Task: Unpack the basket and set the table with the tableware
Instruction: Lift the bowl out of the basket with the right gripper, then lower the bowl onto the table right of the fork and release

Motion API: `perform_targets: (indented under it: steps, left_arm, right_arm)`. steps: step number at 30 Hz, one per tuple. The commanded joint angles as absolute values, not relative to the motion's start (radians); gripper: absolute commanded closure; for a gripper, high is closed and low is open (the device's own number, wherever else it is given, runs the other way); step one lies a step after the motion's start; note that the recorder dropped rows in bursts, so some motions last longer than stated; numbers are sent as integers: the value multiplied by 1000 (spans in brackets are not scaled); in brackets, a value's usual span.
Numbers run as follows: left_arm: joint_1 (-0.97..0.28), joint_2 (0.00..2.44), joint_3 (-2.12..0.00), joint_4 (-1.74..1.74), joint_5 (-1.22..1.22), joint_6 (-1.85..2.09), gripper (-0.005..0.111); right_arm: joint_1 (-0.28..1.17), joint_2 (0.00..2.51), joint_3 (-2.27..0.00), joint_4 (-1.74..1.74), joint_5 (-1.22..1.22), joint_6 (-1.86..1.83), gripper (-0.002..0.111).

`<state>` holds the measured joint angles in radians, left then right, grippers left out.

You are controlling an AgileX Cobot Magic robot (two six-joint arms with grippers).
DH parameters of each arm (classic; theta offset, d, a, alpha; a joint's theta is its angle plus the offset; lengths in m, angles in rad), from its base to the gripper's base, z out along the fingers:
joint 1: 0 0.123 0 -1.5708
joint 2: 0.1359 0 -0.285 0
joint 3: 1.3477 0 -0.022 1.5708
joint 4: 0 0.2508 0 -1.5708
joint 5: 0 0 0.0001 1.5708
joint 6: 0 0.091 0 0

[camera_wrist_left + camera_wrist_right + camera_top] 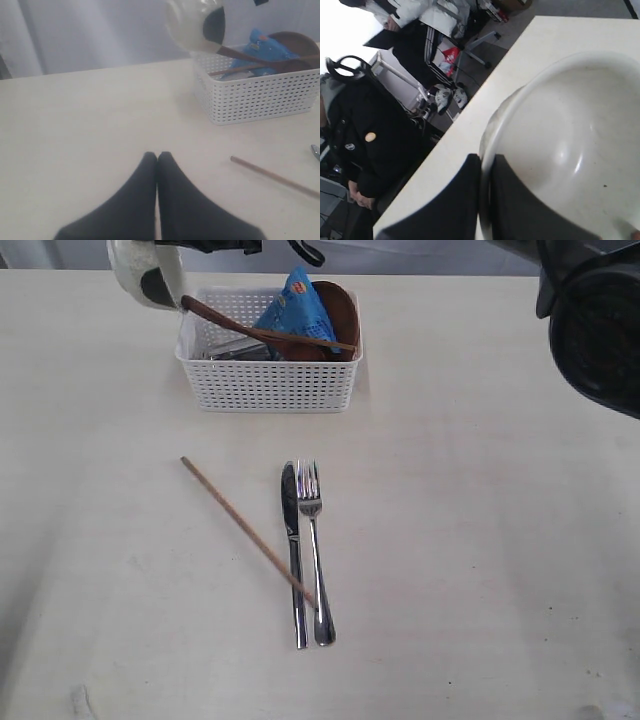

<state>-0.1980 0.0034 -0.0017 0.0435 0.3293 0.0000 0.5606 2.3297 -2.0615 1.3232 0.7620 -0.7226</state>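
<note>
My right gripper (486, 159) is shut on the rim of the cream bowl (570, 150), which hangs tilted in the air by the white basket's (270, 385) far left corner. The bowl (140, 275) also shows in the left wrist view (192, 25). In the basket lie the reddish-brown wooden spoon (230, 322), the small brown plate (338, 310) and a blue snack packet (295, 305). On the table (480, 540) the knife (292, 550) and fork (315, 550) lie side by side, with one chopstick (245, 530) slanting across them. My left gripper (157, 156) is shut and empty, high over the table.
A large black part of the robot (590, 320) fills the exterior view's top right corner. Beyond the table's far edge, the right wrist view shows a person in black (365, 145) and chair legs (470, 45).
</note>
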Motion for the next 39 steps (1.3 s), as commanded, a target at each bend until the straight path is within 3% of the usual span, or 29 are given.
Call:
perform_targets:
  steps: [1, 13, 25, 33, 39]
  left_arm:
    - [-196, 0, 0, 48, 326, 0, 107]
    - [-196, 0, 0, 48, 326, 0, 107]
    - [-196, 0, 0, 48, 326, 0, 107]
    - [-196, 0, 0, 48, 326, 0, 107]
    - [-196, 0, 0, 48, 326, 0, 107]
  right_arm:
    - [561, 2323, -2069, 1421, 735, -783, 109]
    - [561, 2304, -2069, 1378, 752, -799, 109]
    - [561, 2135, -2069, 585, 831, -456, 109]
    - [561, 2021, -2067, 150, 1130, -222, 109]
    - [561, 1835, -1827, -38, 1221, -9, 109]
